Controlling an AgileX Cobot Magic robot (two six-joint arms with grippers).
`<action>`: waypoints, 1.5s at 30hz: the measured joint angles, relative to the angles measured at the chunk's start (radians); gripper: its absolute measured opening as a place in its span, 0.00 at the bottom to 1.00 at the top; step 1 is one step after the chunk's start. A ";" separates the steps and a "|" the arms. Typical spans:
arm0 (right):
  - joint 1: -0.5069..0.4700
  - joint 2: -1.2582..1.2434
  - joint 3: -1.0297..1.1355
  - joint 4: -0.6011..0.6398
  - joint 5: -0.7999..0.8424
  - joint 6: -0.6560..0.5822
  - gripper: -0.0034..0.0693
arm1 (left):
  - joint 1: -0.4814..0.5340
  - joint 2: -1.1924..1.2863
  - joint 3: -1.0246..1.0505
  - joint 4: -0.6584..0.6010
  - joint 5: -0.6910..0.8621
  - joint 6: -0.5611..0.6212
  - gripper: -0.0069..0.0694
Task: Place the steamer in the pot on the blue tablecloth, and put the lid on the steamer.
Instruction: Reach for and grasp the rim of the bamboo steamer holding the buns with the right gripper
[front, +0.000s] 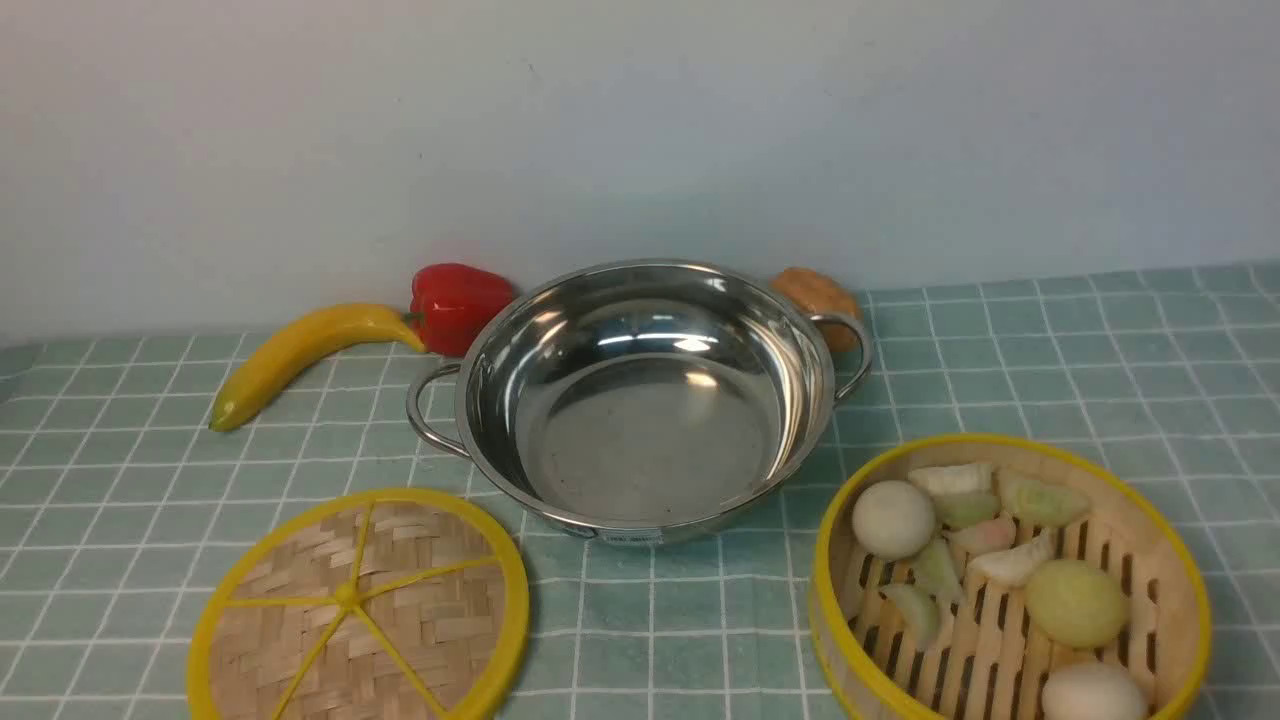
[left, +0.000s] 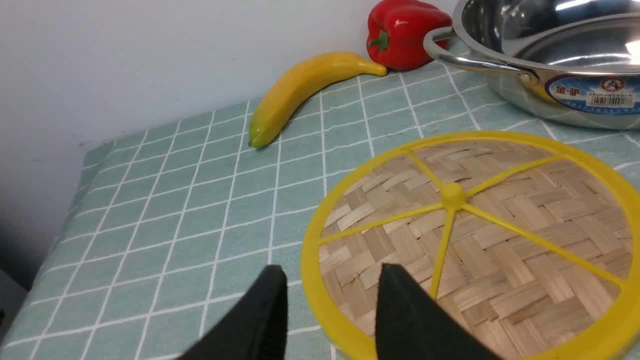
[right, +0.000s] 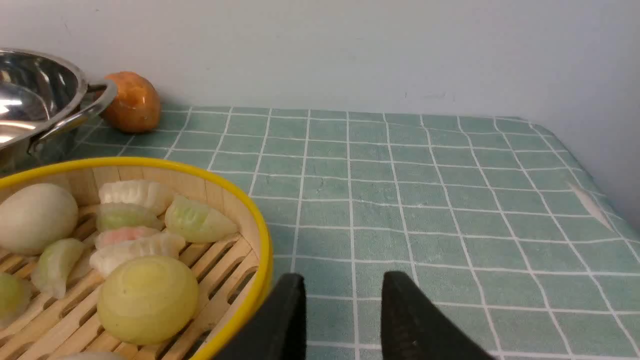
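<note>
The pot (front: 500, 390) stands shiny and empty mid-table on the blue tablecloth (front: 1050, 370). The lid (front: 400, 620), a flat woven disc with yellow spokes, lies in front of it to the left. The steamer (front: 1010, 442), with toy buns and dumplings inside, rests on the cloth front right. Neither gripper shows in the front view. In the left wrist view my left gripper (left: 332, 272) is open, its black fingers in the air, well above the lid's (left: 500, 225) rim, holding nothing. My right gripper (right: 345, 280) is open over bare cloth, just beside the steamer's rim (right: 150, 162).
A yellow banana (front: 300, 355) and a red pepper (front: 455, 305) lie behind the pot on the left. An orange-brown round item (front: 820, 295) sits by the pot's right handle. A pale wall closes the back. The cloth's edge drops off at the far right (right: 600, 210).
</note>
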 joint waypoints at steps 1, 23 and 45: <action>0.000 0.000 0.000 0.000 0.000 0.000 0.38 | 0.000 0.000 0.000 0.000 0.000 0.000 0.41; 0.000 0.000 0.000 0.000 0.000 0.000 0.38 | 0.000 0.000 0.000 0.000 0.000 0.000 0.41; 0.000 0.000 0.000 0.640 -0.207 0.288 0.38 | 0.004 -0.002 0.000 -0.731 -0.063 -0.201 0.41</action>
